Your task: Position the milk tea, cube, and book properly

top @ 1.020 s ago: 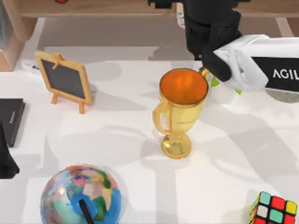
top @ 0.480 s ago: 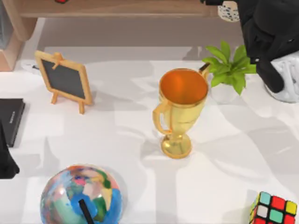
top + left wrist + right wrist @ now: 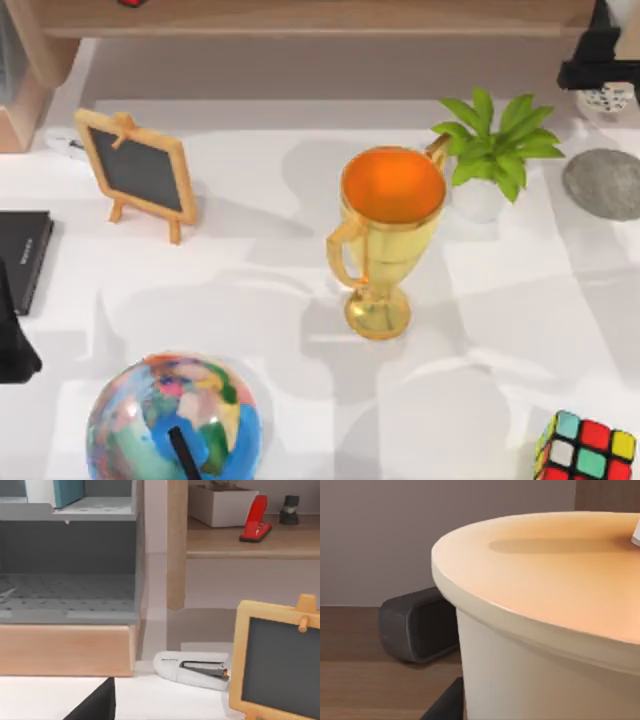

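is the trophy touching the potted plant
Cannot tell. In the top view the trophy's upper handle meets the potted plant's leaves, but from above an overlap could hide a gap.

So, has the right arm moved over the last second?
Yes. Its end effector was beside the trophy, and now sits past the plant at the top view's right edge.
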